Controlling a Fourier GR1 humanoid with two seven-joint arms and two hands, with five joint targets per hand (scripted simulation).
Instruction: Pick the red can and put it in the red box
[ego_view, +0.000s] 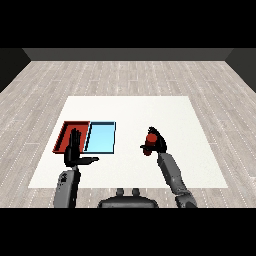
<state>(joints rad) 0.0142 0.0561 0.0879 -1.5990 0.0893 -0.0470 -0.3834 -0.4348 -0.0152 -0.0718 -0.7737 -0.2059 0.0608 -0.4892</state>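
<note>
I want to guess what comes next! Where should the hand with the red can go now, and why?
Probably left, toward the red tray. The right hand is curled round the red can, which is right of the light blue tray, and the red tray lies beyond that.

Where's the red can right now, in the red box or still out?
Out. The red can is in the right hand, whose fingers curl round it, over the white table, right of both trays; red tray.

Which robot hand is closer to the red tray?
The left hand. It is raised with straight fingers at the near edge of the red tray. The right hand is far off on the tray's right, past the light blue tray, curled round the red can.
</note>
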